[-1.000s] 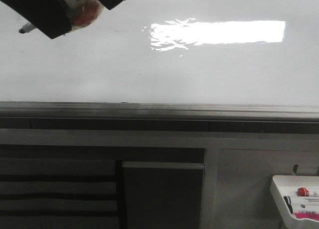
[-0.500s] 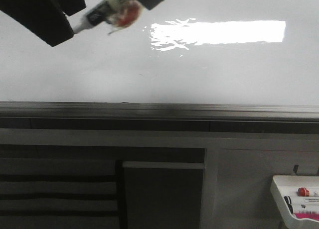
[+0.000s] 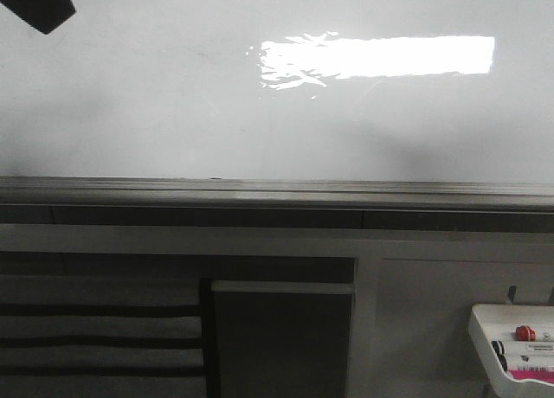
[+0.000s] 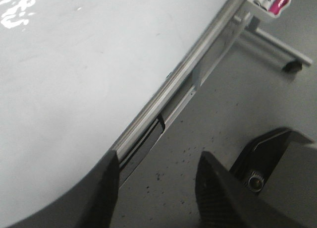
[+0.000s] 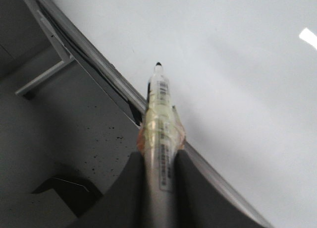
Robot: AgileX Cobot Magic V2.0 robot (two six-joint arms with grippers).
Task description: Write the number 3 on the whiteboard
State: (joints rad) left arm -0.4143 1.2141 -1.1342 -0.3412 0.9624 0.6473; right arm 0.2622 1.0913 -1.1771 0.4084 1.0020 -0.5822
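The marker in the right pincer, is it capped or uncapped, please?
Uncapped: the marker shows its bare dark tip, pointing toward the whiteboard, clamped in the right pincer.

- Whiteboard point(image 3: 173, 112) across the upper part of the front view, its frame edge point(image 3: 277, 190) along the bottom.
- Light reflection point(image 3: 381, 56) on the board, upper right of centre.
- Marker tray point(image 3: 511, 346) below the board at far right, with markers point(image 3: 528, 333) lying in it.
- Marker point(image 5: 161, 119) clamped between the right fingers point(image 5: 130, 188), tip toward the board, apart from it.
- Left fingers point(image 4: 106, 188) apart, over the board's lower edge and the floor point(image 4: 198, 139) beside it.
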